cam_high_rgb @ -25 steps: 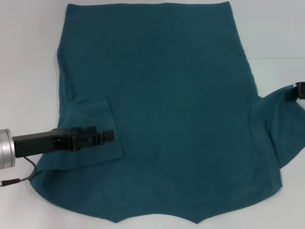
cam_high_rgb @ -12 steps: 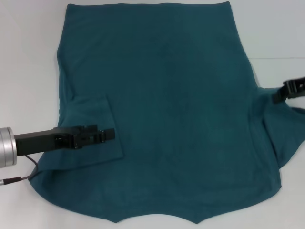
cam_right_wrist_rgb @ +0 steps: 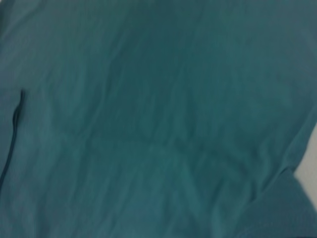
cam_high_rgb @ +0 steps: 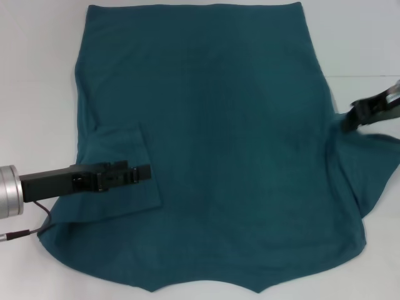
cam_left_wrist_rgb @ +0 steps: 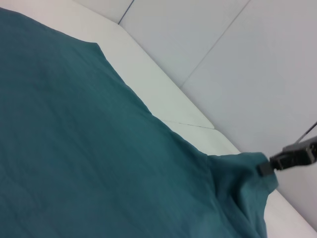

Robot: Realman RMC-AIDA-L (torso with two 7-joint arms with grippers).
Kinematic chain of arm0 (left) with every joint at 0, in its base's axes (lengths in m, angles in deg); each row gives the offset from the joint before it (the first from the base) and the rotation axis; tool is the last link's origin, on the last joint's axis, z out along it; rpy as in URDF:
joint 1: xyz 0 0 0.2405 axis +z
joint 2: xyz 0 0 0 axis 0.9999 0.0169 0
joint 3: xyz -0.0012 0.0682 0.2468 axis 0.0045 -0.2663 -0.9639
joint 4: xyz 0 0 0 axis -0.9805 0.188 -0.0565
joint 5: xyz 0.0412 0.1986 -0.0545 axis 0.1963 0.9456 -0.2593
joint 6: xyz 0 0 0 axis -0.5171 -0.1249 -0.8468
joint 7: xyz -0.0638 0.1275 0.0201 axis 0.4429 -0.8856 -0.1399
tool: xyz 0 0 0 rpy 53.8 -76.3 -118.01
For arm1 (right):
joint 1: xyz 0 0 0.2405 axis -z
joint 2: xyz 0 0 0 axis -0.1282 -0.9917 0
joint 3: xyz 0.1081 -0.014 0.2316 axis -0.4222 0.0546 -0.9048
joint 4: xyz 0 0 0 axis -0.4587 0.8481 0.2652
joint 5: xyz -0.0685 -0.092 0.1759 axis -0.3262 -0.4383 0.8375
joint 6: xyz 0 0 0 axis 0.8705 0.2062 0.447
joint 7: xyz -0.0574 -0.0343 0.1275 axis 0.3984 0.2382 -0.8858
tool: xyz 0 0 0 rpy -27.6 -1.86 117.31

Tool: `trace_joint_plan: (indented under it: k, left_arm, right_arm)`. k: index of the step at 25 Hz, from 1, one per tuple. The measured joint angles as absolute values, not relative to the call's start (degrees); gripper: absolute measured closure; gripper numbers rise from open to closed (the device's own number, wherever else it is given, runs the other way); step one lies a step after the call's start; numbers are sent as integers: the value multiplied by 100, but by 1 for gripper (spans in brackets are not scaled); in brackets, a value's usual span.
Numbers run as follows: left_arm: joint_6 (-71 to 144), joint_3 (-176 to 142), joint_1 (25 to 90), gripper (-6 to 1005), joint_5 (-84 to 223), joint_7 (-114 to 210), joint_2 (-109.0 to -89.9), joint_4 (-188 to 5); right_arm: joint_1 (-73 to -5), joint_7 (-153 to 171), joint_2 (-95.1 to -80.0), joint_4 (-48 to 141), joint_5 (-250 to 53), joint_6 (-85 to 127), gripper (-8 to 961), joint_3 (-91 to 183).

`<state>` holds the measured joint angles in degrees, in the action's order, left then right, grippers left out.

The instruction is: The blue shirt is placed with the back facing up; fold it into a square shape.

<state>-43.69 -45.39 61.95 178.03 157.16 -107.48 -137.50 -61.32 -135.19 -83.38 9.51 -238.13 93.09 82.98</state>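
Blue shirt [cam_high_rgb: 212, 144] cloth is pinched at the right sleeve [cam_high_rgb: 362, 156] by the right gripper [cam_high_rgb: 350, 120], whose fingers look closed on the sleeve's raised edge, lifted off the white table [cam_high_rgb: 37, 75]; the left wrist view shows the same dark tip [cam_left_wrist_rgb: 265, 168] biting the bunched fabric. From those fingers the shirt's body lies toward the robot's left, so the sleeve has to travel inward across the back. The shirt's long axis runs away from the robot, hem far, collar near. The left gripper [cam_high_rgb: 145, 172] rests on the left sleeve [cam_high_rgb: 122, 172], already folded onto the back; I cannot tell whether its fingers are parted or pressed together. Against the earlier frames, the right gripper has come in from the table's edge toward the shirt's side, carrying the sleeve higher and inward, while the left arm has barely shifted.
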Motion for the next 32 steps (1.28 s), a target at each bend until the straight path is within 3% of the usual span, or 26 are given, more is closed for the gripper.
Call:
trace_joint_plan:
  k: [11,32]
  left_arm:
    - [-4270,-4466,6187,140,17773,15717,-10759,-13732]
    - [-4122,-4451,6211,140,17750,15750,-10769,-13725]
  right_arm:
    - [-6383,-13712,-8726,1431,-23814,8789,905,8811]
    - [-6430,-14131,-8731,1889,-23290,7909,893,8852]
